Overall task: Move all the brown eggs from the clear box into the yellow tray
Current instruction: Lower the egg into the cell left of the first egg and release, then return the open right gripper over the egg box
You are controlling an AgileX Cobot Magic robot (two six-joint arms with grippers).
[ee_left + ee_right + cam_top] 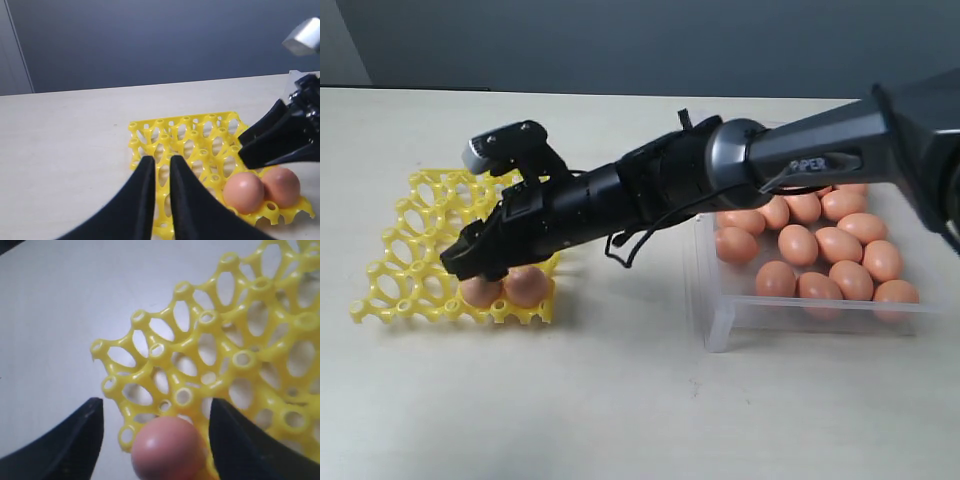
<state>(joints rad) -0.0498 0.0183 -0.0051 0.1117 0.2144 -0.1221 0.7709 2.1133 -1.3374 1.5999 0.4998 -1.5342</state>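
**A:** Pale tabletop under a grey wall. Where do the brown eggs lie?

**B:** Most are heaped in the clear box, which stands beside the yellow tray. In the tray's edge cups sit two eggs, side by side at the corner nearest the box.

**A:** And the right gripper?

**B:** It reaches over that same corner, jaws spread wide on either side of one tray egg and clear of it on both flanks.

**A:** And the left gripper?

**B:** It is held well above the table, facing the tray, fingers pressed almost together.
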